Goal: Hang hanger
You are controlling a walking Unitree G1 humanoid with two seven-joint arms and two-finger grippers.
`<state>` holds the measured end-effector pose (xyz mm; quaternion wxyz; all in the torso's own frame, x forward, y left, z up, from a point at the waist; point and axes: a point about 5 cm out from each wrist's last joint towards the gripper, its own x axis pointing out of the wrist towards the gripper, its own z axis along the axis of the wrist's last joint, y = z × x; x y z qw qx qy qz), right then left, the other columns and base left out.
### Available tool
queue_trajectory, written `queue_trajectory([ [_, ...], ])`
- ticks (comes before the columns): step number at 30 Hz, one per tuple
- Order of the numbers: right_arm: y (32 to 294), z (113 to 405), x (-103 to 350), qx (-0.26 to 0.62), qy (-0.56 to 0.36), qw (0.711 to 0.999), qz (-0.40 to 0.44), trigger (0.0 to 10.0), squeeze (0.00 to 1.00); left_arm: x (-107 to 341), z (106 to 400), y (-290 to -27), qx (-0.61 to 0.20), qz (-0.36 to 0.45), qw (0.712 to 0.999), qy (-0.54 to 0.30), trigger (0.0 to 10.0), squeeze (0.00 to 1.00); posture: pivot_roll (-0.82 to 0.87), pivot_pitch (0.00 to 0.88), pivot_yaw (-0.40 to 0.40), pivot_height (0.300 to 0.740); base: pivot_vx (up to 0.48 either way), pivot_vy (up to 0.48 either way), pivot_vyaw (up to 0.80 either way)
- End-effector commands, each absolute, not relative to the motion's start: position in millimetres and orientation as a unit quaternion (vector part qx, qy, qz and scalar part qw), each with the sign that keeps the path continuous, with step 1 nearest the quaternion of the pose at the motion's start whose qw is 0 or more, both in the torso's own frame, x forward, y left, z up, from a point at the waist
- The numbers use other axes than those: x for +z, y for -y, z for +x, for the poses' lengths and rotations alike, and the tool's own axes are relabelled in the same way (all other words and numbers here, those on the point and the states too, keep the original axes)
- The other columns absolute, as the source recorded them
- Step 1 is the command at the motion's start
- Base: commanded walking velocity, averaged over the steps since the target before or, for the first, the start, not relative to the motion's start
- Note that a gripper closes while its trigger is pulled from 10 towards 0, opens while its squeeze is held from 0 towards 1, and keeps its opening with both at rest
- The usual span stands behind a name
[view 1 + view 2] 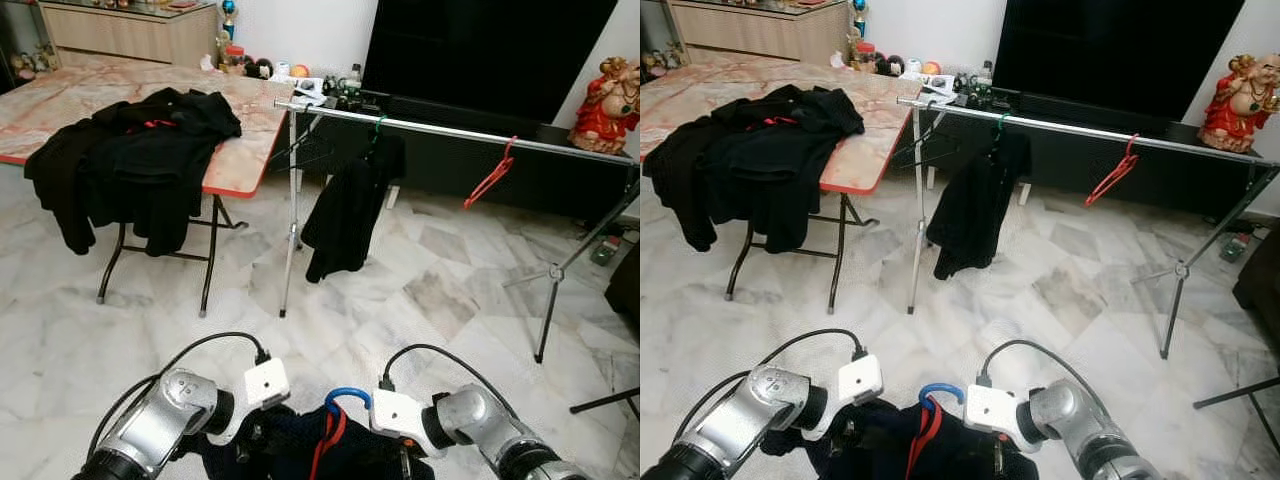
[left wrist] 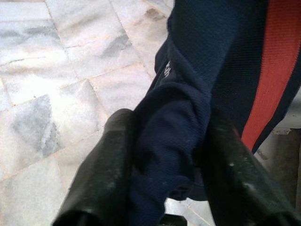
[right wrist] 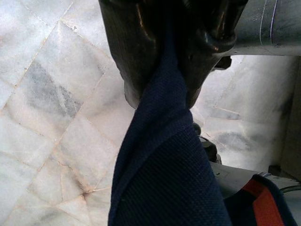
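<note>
A marble floor (image 1: 420, 290) spreads across the room. At the far left stands a folding table (image 1: 245, 150) draped with black clothes (image 1: 130, 160). To its right a silver rail (image 1: 450, 130) runs across, carrying a black garment (image 1: 350, 205) on a green hanger (image 1: 379, 126) and, further right, an empty red hanger (image 1: 492, 175). Near the robot, a navy shirt (image 1: 300, 445) with a red stripe sits on a blue hanger (image 1: 345, 397) between both arms. The left tool (image 2: 160, 160) is clenched on a bunch of this shirt, and the right tool (image 3: 164, 70) pinches its fabric too.
</note>
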<state>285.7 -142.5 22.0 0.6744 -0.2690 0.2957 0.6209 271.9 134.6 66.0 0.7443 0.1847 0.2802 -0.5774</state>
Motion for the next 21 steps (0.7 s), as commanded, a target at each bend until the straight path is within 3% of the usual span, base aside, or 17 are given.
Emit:
queue_trajectory([
  [1,137.8,297.4,36.3,0.616,-0.257,0.693,-0.271,0.0,0.0,66.8,271.3,-128.0,-0.59,0.188,0.735,-0.277,0.0,0.0,0.07,0.0,-0.131,0.74,0.0,0.0,0.0],
  [20,139.2,297.8,35.5,0.61,-0.258,0.697,-0.276,0.0,0.0,67.8,270.8,-124.5,-0.598,0.183,0.731,-0.273,0.0,0.0,0.07,0.0,-0.125,0.74,0.0,0.0,0.0],
  [21,139.6,298.2,35.5,0.607,-0.259,0.698,-0.277,10.0,1.0,67.7,270.9,-124.3,-0.598,0.183,0.732,-0.272,0.0,0.0,0.07,0.0,-0.125,0.74,0.0,0.0,0.0],
])
